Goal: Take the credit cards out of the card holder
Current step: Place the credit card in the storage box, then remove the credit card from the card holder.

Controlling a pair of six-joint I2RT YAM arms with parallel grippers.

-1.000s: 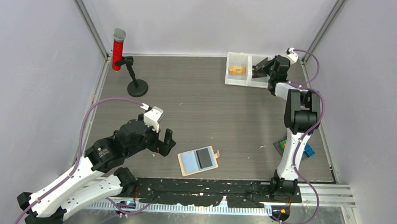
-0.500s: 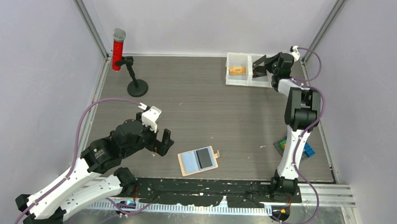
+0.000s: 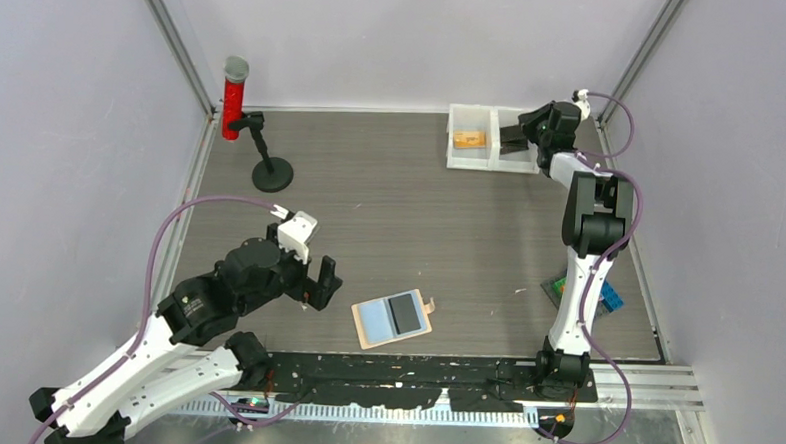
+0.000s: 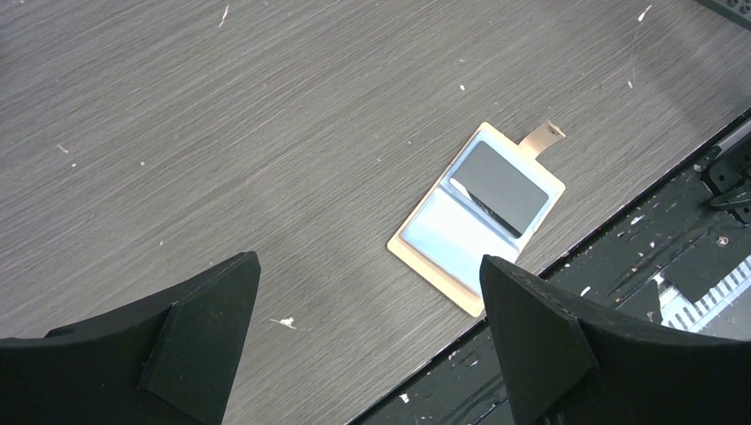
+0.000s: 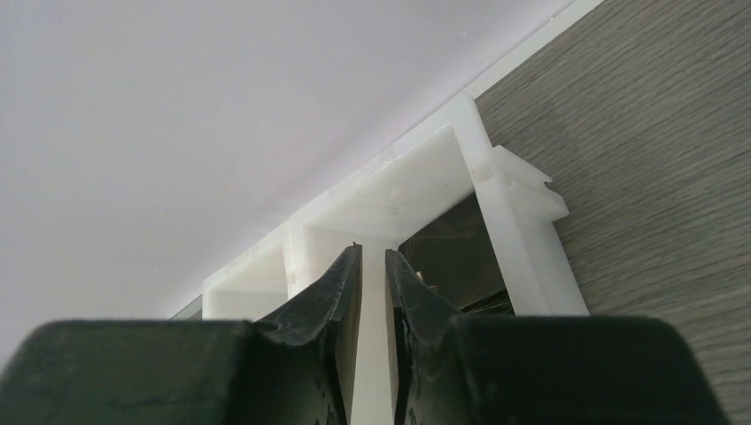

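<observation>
The tan card holder (image 3: 372, 326) lies open flat near the table's front edge, with one dark credit card (image 3: 405, 313) in its right pocket and a glossy grey-blue left pocket. In the left wrist view the card holder (image 4: 436, 243) and the card (image 4: 498, 186) sit ahead and to the right. My left gripper (image 3: 321, 287) (image 4: 367, 354) is open and empty, just left of the holder. My right gripper (image 3: 518, 135) (image 5: 372, 252) hovers over the white bin (image 5: 416, 190), its jaws a narrow gap apart with nothing between. Another dark card (image 5: 452, 252) lies in the bin's right compartment.
The white two-part bin (image 3: 471, 110) stands at the back right, with an orange-tan block (image 3: 469, 139) in its left compartment. A red cylinder (image 3: 234, 100) and a black stand (image 3: 271, 172) are at the back left. Coloured pieces (image 3: 611, 297) lie by the right arm.
My right gripper's jaws have parted over the bin and the dark card it carried now lies inside. The left arm has barely moved, still open.
</observation>
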